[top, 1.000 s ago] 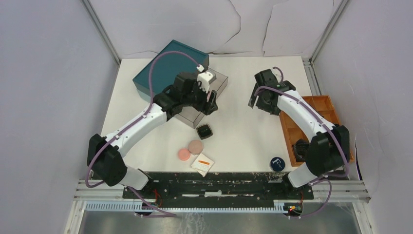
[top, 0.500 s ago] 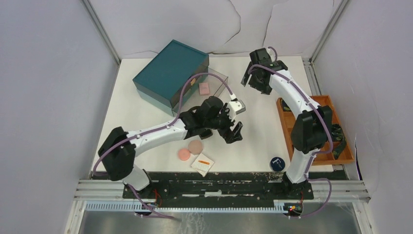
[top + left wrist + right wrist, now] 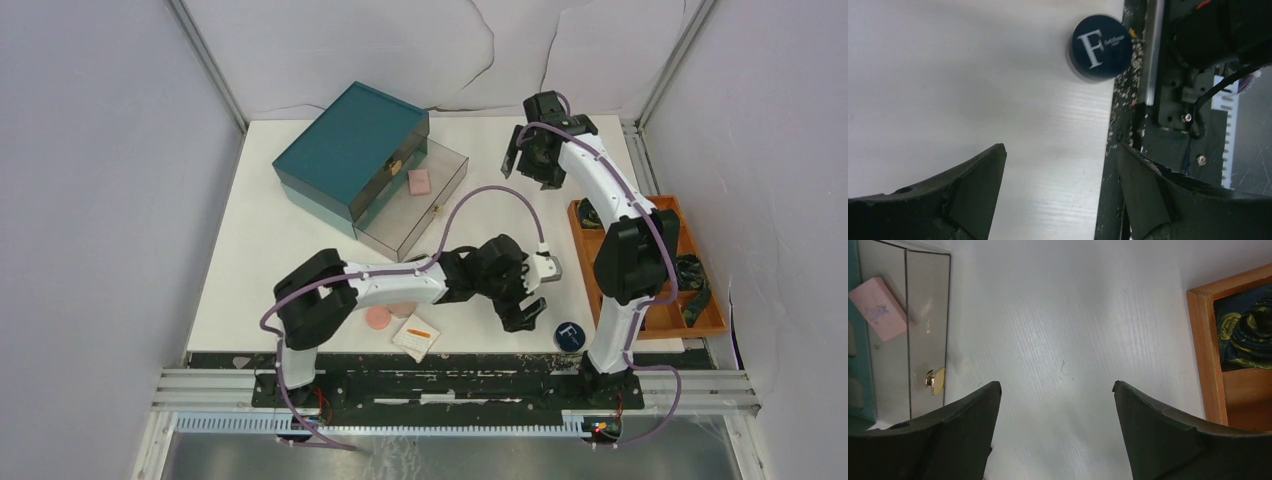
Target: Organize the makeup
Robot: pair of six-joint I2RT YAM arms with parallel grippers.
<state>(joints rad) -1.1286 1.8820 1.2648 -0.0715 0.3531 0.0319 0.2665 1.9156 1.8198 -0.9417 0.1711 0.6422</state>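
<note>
We see the left arm [image 3: 390, 283] swung away from the see-through drawer [image 3: 893, 365], where it hung a second ago, and across to the near right corner of the table [image 3: 290, 250]. The right arm [image 3: 600, 190] has shifted toward the far edge. The left gripper [image 3: 528, 312] now hovers low over the white tabletop, its jaws spread wide with only bare surface between them. Just beyond its fingertips [image 3: 973, 182], in the wrist view, lies the dark-blue round tin [image 3: 1100, 47] with a white "F" on its lid. It sits flat on the table, close against the black rail [image 3: 1127, 125] along the near edge, and the gripper is not touching it.

The right gripper [image 3: 1055, 425] hangs above the table between the drawer and the orange tray [image 3: 1204, 350], its jaws likewise parted and holding nothing. A pink square [image 3: 879, 307] lies flat inside the drawer, which stands pulled out of the teal box [image 3: 345, 150]. A gold knob [image 3: 936, 380] sits on the drawer's front.

Near the front edge, beside the left arm, we find a pink disc [image 3: 378, 318] and, just beside it, a beige disc [image 3: 403, 308] partly hidden under the arm. There is also a white pad [image 3: 412, 342] with a thin red stick [image 3: 420, 332] lying on it. Dark rolled bundles [image 3: 692, 275] fill part of the tray on the right.
</note>
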